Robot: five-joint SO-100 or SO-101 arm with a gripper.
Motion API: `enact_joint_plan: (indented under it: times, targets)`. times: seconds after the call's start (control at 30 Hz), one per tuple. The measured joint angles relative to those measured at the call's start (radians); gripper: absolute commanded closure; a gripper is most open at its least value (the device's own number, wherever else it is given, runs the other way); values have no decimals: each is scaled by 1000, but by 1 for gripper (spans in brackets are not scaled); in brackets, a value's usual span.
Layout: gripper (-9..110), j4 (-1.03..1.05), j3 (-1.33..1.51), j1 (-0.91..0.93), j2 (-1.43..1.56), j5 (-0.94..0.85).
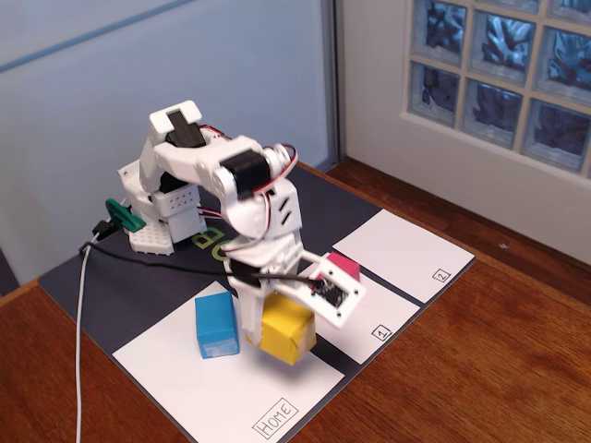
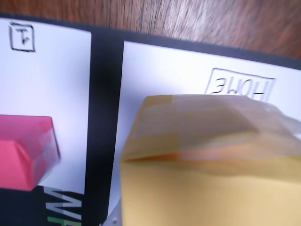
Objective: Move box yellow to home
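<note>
The yellow box (image 1: 288, 332), pinched in my gripper (image 1: 268, 325) over the home sheet (image 1: 231, 388), could bump the blue block (image 1: 217, 325) just beside it if I release crooked

Blue block (image 1: 217, 325) sits upright on big white sheet, left side in fixed view. Pink block (image 2: 26, 150) on sheet marked "1" (image 2: 51, 70). Sheet marked "2" (image 1: 404, 254) bare, further right. All on dark mat (image 1: 120, 286) over wooden table (image 1: 480, 369). Glass-block window (image 1: 503, 74) behind.
</note>
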Motion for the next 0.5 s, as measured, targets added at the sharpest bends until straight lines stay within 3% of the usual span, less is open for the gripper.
enact_joint_plan:
  times: [0.5]
  targets:
    - [102, -144, 164, 0, -55, 17]
